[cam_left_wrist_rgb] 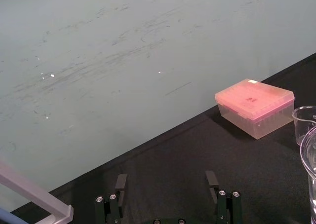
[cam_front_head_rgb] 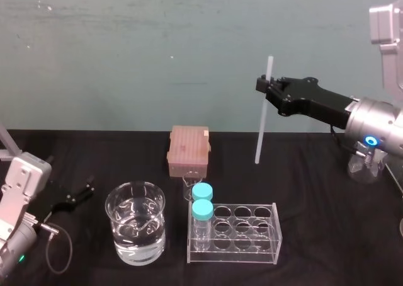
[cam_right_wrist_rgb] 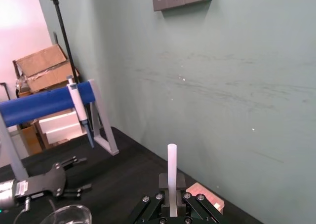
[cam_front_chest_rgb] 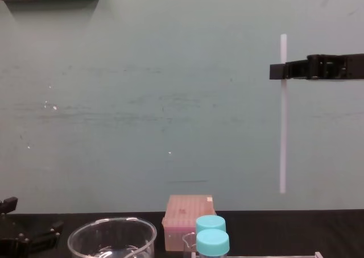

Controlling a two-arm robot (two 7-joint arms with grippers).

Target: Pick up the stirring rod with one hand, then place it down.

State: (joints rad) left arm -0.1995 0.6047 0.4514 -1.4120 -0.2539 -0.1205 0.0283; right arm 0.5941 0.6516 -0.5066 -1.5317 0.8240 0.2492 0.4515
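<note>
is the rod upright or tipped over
Upright. The rod hangs straight up and down, clamped near its top by the right gripper, lower end clear of the table.

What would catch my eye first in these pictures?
The thin whitish rod stands out first: the right claw holds it upright, clear above the black table. Nearer the front, a beaker of water stands beside a clear rack holding two blue-capped bottles. The left claw sits low and open at the table's left.
</note>
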